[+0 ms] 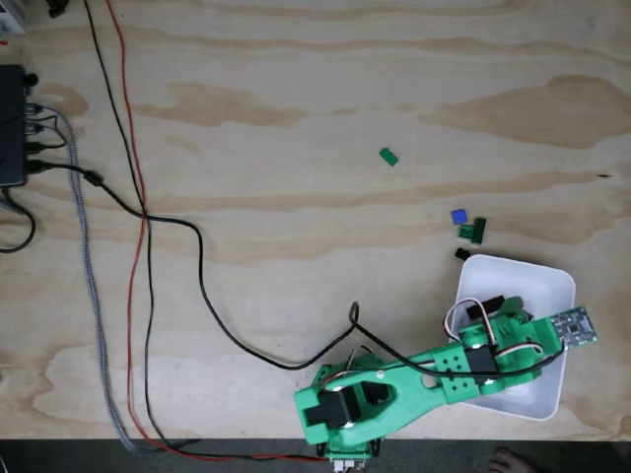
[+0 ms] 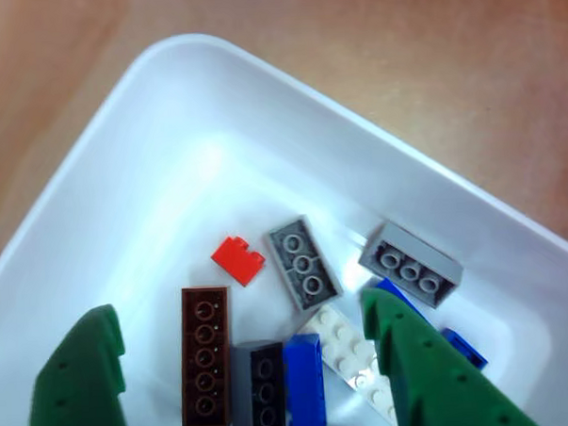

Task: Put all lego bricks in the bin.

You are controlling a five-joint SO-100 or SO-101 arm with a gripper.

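We count several lego bricks already lying in the bin, with our tool hanging open and empty above them. Four more bricks wait on the counter just beyond the bin's far edge, and a lone green one lies farther off.

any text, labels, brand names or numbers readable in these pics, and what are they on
No text, label, brand or number can be read in either view.
The small circuit board on the arm, in the fixed view: any print on it is too small and blurred to read.
The black box at the left edge of the fixed view: no legible label.
The lego bricks in the bin, in the other view: plain undersides and studs, no lettering legible.
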